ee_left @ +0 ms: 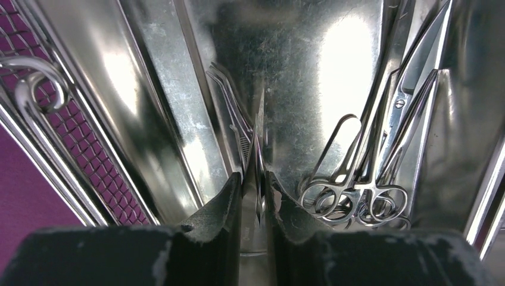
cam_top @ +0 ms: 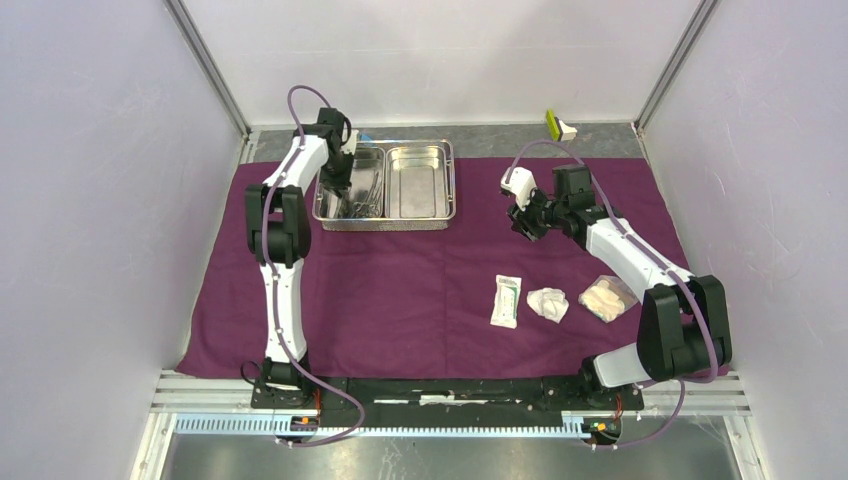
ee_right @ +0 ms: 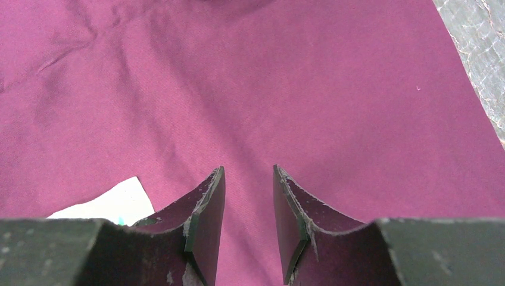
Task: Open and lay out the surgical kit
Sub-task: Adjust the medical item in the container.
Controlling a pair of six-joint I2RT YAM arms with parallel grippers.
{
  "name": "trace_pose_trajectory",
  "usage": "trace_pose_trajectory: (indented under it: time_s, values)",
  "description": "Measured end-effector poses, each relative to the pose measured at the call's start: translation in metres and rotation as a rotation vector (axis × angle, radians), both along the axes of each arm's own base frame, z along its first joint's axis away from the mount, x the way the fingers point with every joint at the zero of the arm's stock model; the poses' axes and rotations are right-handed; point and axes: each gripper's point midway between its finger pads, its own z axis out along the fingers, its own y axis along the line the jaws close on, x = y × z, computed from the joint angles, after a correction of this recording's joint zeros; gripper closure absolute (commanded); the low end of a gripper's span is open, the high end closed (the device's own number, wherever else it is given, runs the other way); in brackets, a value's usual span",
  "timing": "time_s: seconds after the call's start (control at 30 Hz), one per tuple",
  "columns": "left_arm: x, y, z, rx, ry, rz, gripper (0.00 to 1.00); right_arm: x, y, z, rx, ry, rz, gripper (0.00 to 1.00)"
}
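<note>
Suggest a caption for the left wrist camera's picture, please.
Jaws straddle slim tweezers in the steel tray, ring-handled forceps lying alongside.

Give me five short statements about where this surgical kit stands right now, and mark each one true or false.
1. The right compartment of the steel tray holds nothing. True.
2. The right gripper holds the white sealed packet. False: its jaws are open and empty above the purple cloth, and the packet lies on the cloth.
3. The left gripper has its fingers on either side of the tweezers inside the tray. True.
4. The ring-handled forceps lie on the cloth beside the packet. False: they are in the tray's left compartment.
5. In the top view, a gauze wad lies just right of the packet. True.
</note>
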Motion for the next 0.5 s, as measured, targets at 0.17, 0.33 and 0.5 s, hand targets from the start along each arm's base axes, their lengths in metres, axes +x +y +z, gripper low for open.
trace_pose_trajectory:
  time_s: [0.17, 0.33, 0.5]
  values:
    - [0.003, -0.004, 0.004, -0.021, -0.009, -0.007, 0.78, 0.0, 0.0, 0.0, 0.0, 0.001, 0.0, 0.59]
    - [0.007, -0.01, 0.01, -0.053, -0.025, -0.019, 0.71, -0.001, 0.0, -0.001, -0.001, 0.003, 0.0, 0.59]
    - [0.013, -0.012, 0.017, -0.063, -0.05, -0.022, 0.72, -0.001, 0.0, -0.001, -0.001, 0.003, 0.0, 0.59]
